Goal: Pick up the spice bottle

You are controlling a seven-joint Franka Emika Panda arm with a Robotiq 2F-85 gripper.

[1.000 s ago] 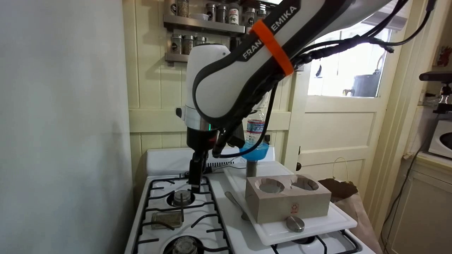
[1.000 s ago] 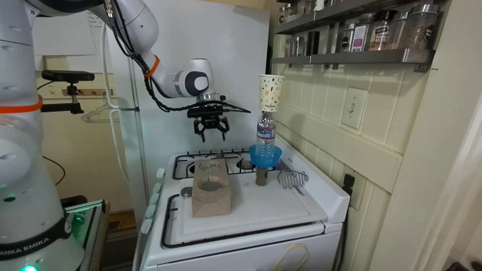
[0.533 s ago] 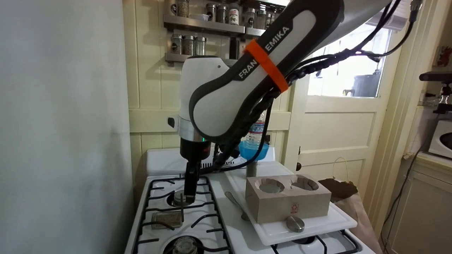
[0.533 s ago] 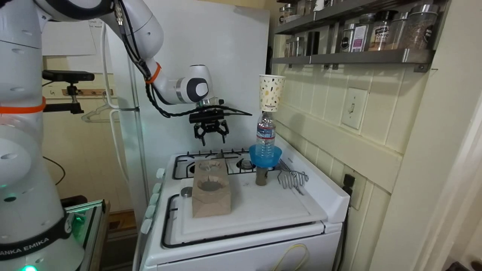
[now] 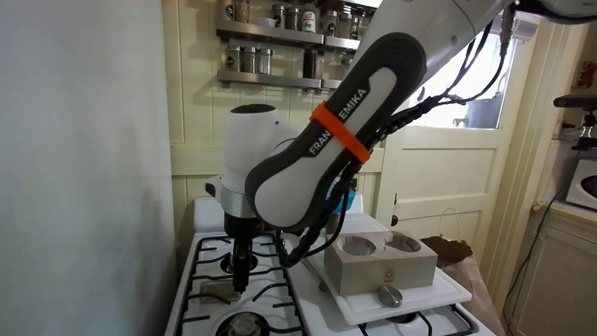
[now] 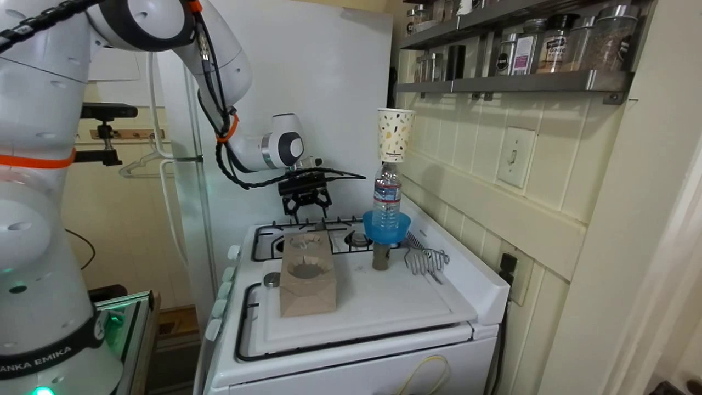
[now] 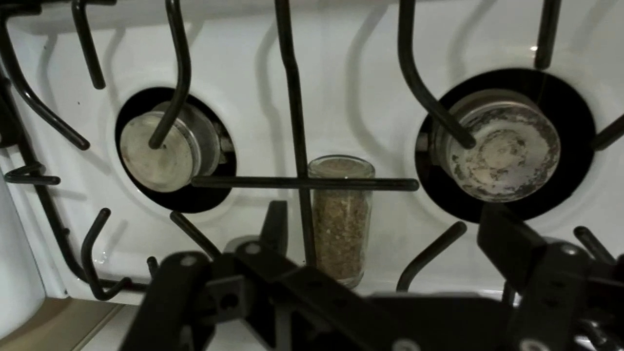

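Note:
The spice bottle (image 7: pixel 341 224) is clear glass with a brown filling. It lies on its side on the white stove top, under the black grate bars, in the wrist view. It also shows in an exterior view (image 5: pixel 220 291), partly behind a grate bar. In an exterior view (image 6: pixel 311 218) my gripper is open and points down above the far burners; the bottle is hidden there. In the wrist view the open gripper (image 7: pixel 387 226) has its fingers wide apart and empty, with the bottle between them but nearer the left finger. The gripper is above the bottle, apart from it.
Grate bars (image 7: pixel 360 184) cross over the bottle, between two burners (image 7: pixel 502 151). A cardboard carrier (image 5: pixel 387 270) and a round metal lid (image 5: pixel 390 296) stand beside this area. A blue bowl (image 6: pixel 386 233) bears a water bottle (image 6: pixel 387 192) and paper cup (image 6: pixel 396 134) on a brown cylinder.
My gripper has moved down toward the stove and, in an exterior view, slightly left, coming closer to the spice bottle. It stays open. The objects have not moved.

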